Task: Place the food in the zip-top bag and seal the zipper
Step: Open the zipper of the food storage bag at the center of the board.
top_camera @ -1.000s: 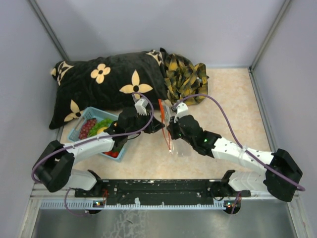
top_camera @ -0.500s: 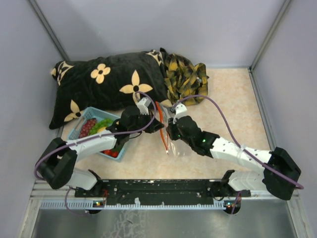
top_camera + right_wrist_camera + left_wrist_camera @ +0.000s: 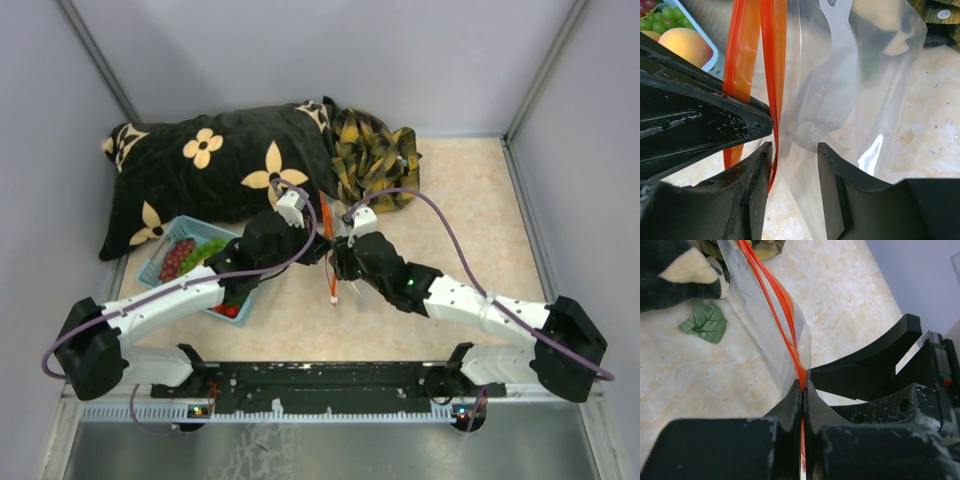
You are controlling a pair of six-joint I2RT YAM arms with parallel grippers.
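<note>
- Since a second ago my left fingers [image 3: 320, 250] have shut and my right fingers [image 3: 341, 264] have parted.
- My left fingers pinch the zipper [image 3: 785, 320].
- The zip-top bag [image 3: 840, 100] hangs in the gap between my right fingers.
- The food [image 3: 190, 255] sits in the basket [image 3: 150, 266], left of my left fingers.

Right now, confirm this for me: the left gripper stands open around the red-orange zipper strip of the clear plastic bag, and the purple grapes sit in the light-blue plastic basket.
Not quite. The left gripper is not open: the left wrist view shows it clamped shut on the red-orange zipper strip of the clear plastic bag. The purple grapes do sit in the light-blue plastic basket.
</note>
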